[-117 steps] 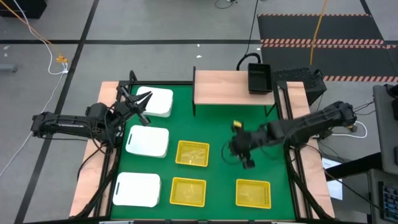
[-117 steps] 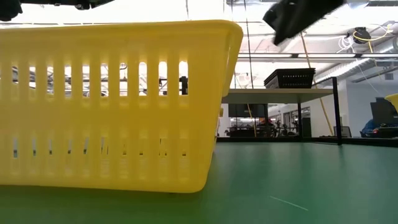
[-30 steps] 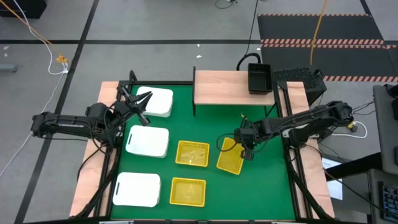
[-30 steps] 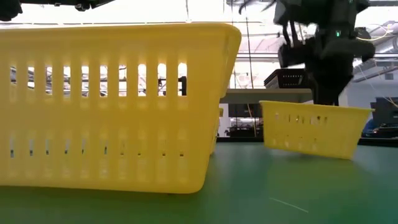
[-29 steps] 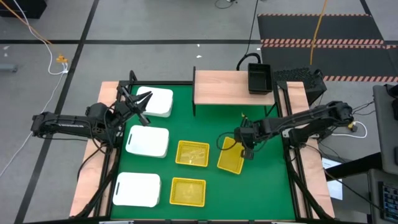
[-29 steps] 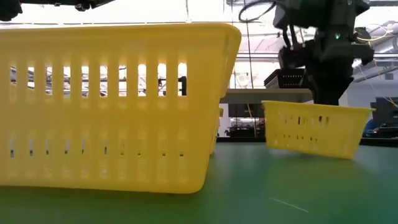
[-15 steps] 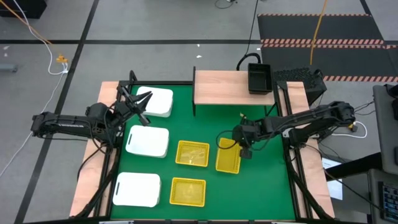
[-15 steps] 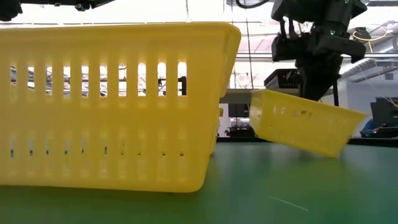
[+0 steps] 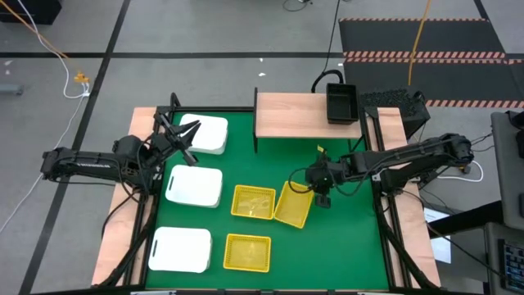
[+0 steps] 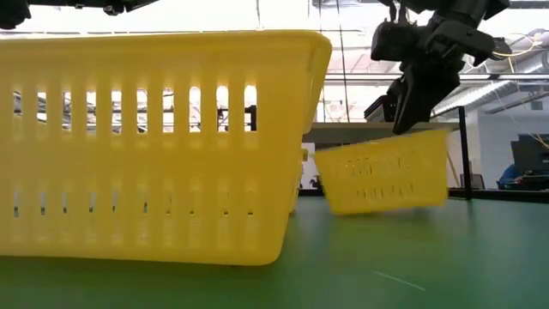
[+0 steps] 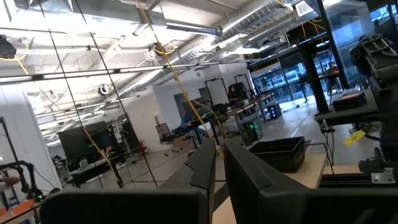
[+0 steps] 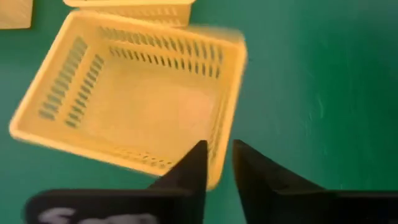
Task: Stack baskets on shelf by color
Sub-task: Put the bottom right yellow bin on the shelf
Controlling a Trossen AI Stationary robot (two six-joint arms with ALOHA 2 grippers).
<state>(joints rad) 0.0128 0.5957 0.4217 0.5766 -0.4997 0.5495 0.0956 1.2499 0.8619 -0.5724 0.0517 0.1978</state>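
Observation:
My right gripper (image 9: 319,195) (image 12: 219,146) is shut on a yellow mesh basket (image 9: 293,205) (image 10: 382,176) near the table's middle. Beside it, to the left, a second yellow basket (image 9: 254,202) rests on its base. A third (image 9: 247,252) (image 10: 154,146) rests near the near edge. Three white baskets (image 9: 202,135) (image 9: 194,186) (image 9: 180,249) stand in a column at the left. A black basket sits on the wooden shelf (image 9: 295,116) at its right end. My left gripper (image 9: 184,131) (image 11: 219,155), shut, hovers by the far white basket. My right gripper pinches the yellow basket's side wall (image 12: 219,171) close to a corner, the basket's far right corner in the high view. One finger (image 12: 196,163) is inside and one outside. The fingers come from above, slanting down. The basket hangs below them, tilted and lifted.
Light wooden strips (image 9: 123,238) and black arm frames edge the green table on the left and right. Bare green mat (image 9: 344,246) lies at the near right. The shelf's thin black legs (image 9: 255,143) stand at the far edge. Room clutter shows beyond.
My right gripper has come down and moved toward the table's left, carrying the yellow basket toward the middle yellow basket. The basket has come up off the mat, turned about so that its near end swings left, tipped steeply, then come nearly level. My left arm has kept still.

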